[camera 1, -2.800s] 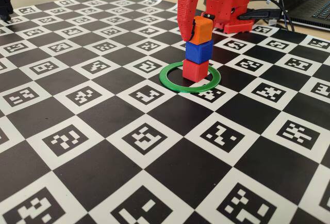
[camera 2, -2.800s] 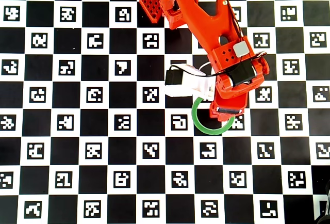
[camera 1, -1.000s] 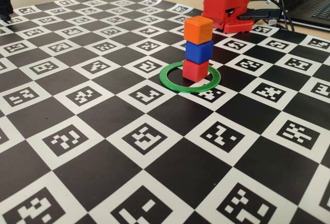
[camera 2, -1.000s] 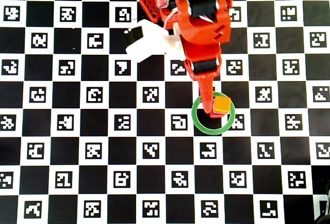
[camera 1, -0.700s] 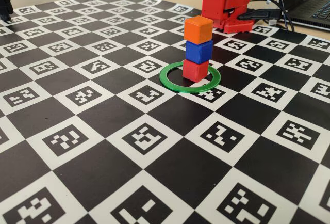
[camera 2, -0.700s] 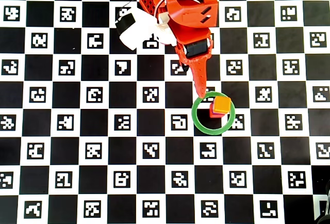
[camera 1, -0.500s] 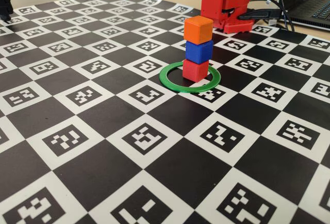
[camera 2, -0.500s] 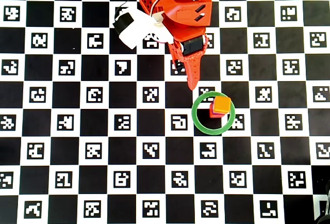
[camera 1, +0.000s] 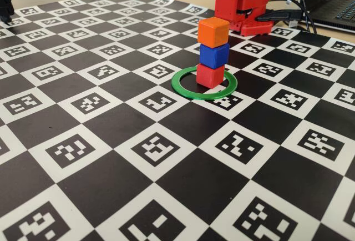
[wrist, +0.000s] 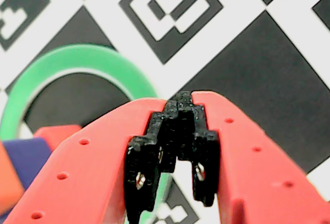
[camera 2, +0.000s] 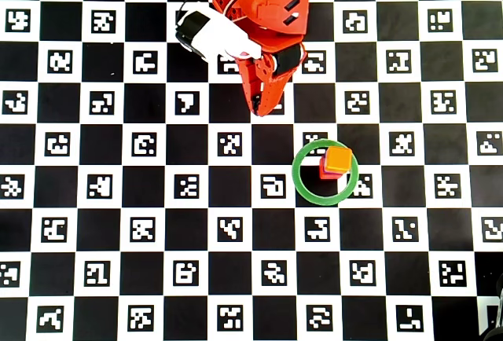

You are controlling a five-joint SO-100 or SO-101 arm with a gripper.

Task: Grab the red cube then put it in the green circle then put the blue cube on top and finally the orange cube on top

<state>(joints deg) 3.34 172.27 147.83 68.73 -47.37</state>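
The jaws stand together with nothing between them; in the wrist view the two red fingers meet at the tips of the gripper (wrist: pixel 178 97), and only the black inner parts show a narrow slot lower down. In the overhead view the gripper (camera 2: pixel 257 110) points down at the board, well apart from the stack and up-left of it. In the wrist view a part of the green circle (wrist: pixel 77 59) is seen past the fingers, with the corners of the cubes at the left edge. The red cube (camera 1: pixel 210 75) sits on the board inside the green circle (camera 1: pixel 186 89), only slightly off its centre. The blue cube (camera 1: pixel 213 55) rests on top of it, a little turned, and the orange cube (camera 1: pixel 213 31) rests on the blue one. From above only the orange cube (camera 2: pixel 339 159) and a strip of red below it are visible. The tower stands free; nothing touches it. I judge that all three placements are done and nothing is left except to park the arm.
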